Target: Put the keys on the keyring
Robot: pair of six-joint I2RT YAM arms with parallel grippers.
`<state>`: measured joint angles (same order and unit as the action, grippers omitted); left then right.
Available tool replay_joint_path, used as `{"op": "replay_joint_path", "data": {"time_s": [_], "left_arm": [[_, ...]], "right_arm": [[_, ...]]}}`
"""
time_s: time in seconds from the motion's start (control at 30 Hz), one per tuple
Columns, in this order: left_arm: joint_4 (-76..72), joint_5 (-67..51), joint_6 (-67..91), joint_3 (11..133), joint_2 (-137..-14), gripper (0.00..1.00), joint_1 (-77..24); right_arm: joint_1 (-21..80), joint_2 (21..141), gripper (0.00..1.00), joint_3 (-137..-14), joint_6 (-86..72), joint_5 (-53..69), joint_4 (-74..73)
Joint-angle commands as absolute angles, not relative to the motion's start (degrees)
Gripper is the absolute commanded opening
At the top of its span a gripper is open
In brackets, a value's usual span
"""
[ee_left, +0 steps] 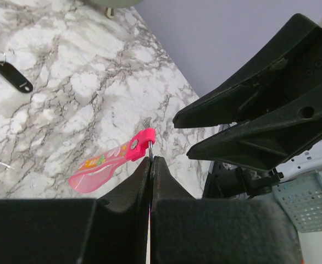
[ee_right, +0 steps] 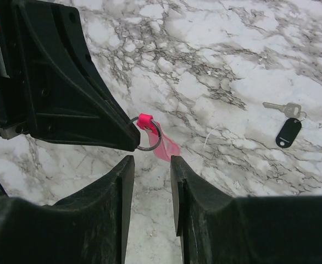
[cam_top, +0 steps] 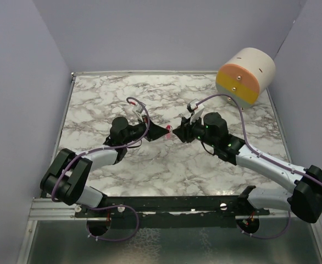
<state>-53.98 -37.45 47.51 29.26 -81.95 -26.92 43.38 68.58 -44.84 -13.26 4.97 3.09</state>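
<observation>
Our left gripper [ee_left: 151, 160] clamps the keyring [ee_left: 112, 164], seemingly by its metal ring. Our right gripper [ee_right: 152, 160], jaws parted and empty, hovers just beside it; the key [ee_right: 288, 132] lies on the table [ee_right: 232, 66], well apart.

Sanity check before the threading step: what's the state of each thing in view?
left gripper: jaws shut on the keyring's metal ring
right gripper: jaws open, empty, just short of that ring
keyring: gripped by its ring, pink tag sticking out free
key: lying flat on the table, untouched, not on the keyring
</observation>
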Motion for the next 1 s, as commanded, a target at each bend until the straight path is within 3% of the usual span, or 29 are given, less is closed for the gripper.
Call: {"op": "replay_joint_path", "data": {"time_s": [0.0, 0.3, 0.97], "left_arm": [[-47.9, -40.6, 51.3, 31.7, -83.1, 0.00, -26.1], [-39.8, -40.4, 52.3, 34.0, -83.2, 0.00, -26.0], [-34.4, -40.5, 55.0, 36.0, -84.9, 0.00, -25.8]], "right_arm": [[43.2, 68.3, 0.33, -45.0, -13.4, 0.8, 3.3], [43.2, 68.9, 0.34, -46.2, -15.5, -5.2, 0.0], [43.2, 74.3, 0.33, -46.0, -16.9, 1.2, 2.8]]}}
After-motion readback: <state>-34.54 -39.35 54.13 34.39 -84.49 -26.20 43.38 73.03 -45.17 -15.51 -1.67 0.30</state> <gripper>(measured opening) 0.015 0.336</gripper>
